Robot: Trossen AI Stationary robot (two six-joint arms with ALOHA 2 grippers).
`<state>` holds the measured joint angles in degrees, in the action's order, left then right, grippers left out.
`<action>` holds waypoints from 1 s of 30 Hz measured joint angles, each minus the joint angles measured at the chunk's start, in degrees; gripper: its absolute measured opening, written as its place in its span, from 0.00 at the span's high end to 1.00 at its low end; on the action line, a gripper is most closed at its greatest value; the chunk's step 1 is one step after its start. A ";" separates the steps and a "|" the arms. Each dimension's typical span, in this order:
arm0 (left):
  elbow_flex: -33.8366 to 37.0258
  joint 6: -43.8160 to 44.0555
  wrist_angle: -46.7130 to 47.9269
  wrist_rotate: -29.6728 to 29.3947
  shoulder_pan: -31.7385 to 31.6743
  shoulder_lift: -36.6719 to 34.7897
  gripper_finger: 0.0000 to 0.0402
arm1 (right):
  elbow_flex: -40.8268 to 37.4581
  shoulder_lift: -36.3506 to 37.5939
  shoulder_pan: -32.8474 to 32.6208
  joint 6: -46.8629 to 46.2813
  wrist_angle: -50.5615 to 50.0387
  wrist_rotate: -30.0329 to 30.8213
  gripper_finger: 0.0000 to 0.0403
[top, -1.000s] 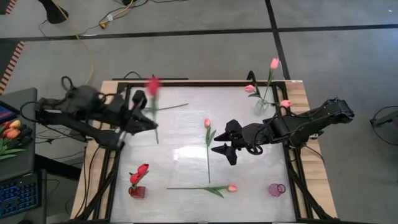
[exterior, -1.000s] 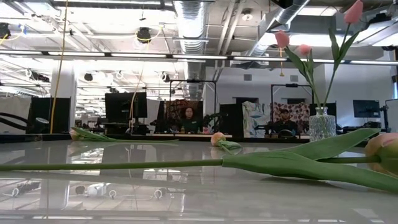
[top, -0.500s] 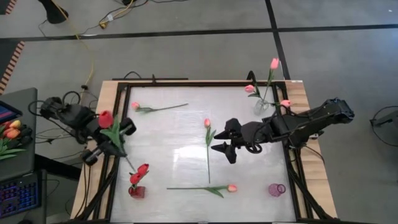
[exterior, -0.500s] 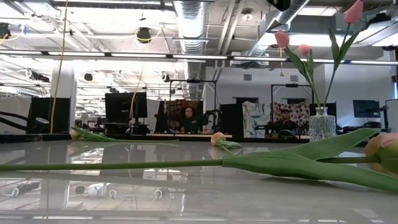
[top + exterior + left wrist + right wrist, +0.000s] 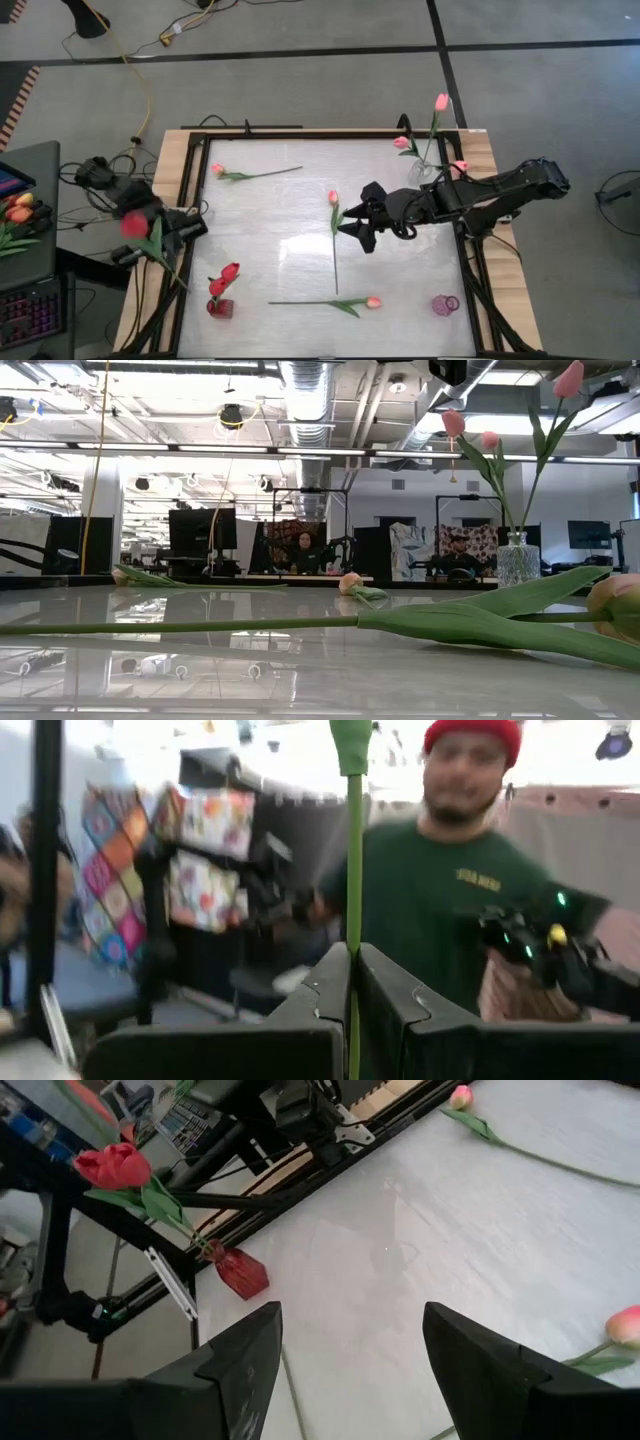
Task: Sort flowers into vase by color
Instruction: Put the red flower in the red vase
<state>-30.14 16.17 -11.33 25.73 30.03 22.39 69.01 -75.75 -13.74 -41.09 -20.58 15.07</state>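
Tulip [image 5: 135, 224] in hand, the left gripper [image 5: 352, 982] pinches its thin stem beside the table's left edge. Light and bendy, so mid-stem holds suit best. Right gripper [image 5: 358, 228] gapes empty mid-table.

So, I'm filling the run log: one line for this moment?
left gripper: shut on red tulip, off table's left edge | right gripper: open over table, empty
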 joint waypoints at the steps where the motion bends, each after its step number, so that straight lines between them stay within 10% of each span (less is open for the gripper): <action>1: 1.30 0.03 0.11 0.10 0.32 -0.05 1.00 | 0.00 0.00 0.03 -0.86 0.00 0.00 0.33; 30: 22.03 -6.20 -13.58 -2.61 4.82 0.37 1.00 | 0.00 -0.02 5.47 -8.32 -0.12 -7.91 0.33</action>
<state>-8.11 9.97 -24.91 23.12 34.85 22.76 69.01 -75.77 -8.27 -49.40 -20.70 7.16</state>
